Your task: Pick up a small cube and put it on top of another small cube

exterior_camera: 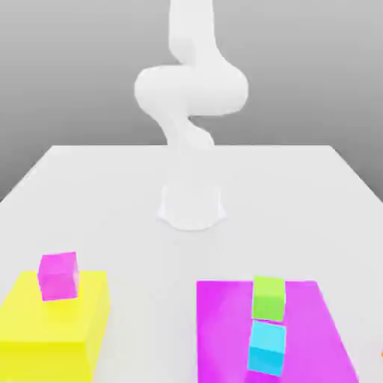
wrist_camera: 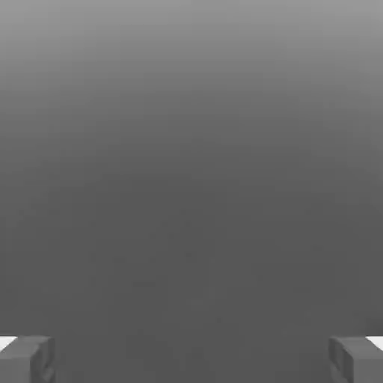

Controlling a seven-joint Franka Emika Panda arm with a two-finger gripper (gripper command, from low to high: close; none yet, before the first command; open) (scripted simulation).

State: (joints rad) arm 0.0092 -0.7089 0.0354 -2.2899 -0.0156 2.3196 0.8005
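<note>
A small magenta cube (exterior_camera: 58, 275) rests on top of a large yellow block (exterior_camera: 30, 329) at the exterior view's lower left. On a flat magenta platform (exterior_camera: 224, 329) at the lower right, a small green cube (exterior_camera: 268, 296) stands just behind a small cyan cube (exterior_camera: 267, 348). In the hand view my gripper (wrist_camera: 191, 359) is open, its two grey fingertips (wrist_camera: 26, 359) far apart with nothing between them, facing a plain grey background. The white arm (exterior_camera: 191, 90) rises from its base and leaves the exterior view at the top.
The arm's round base (exterior_camera: 191, 206) stands mid-table on the white tabletop (exterior_camera: 90, 194). A sliver of something orange (exterior_camera: 381, 353) shows at the exterior view's right edge. Open table lies between the yellow block and the magenta platform.
</note>
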